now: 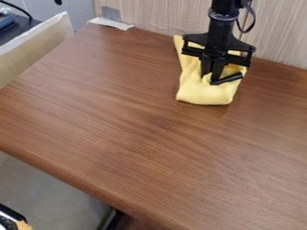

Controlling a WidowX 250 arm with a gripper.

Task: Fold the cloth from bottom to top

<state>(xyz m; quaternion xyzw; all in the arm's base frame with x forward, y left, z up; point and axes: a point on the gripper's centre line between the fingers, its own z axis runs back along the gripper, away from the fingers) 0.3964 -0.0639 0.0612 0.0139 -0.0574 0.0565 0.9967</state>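
Observation:
The black gripper (215, 80) hangs down over the yellow cloth (203, 94) near the table's back edge, right of centre. Its lower end is at the cloth's surface, over the middle to right part. The cloth's near end is a thick, rounded edge, and its upper left corner extends back towards the wall. Wrinkles show around the gripper's lower end. The gripper body hides much of the cloth's back right part, so how its layers lie there cannot be made out.
The brown wooden table (138, 134) reaches up to a pale panelled wall (150, 15) close behind the cloth. A white strip (111, 23) lies at the table's back left corner. A beige panel (36, 47) stands beyond the left edge, with dark equipment behind it.

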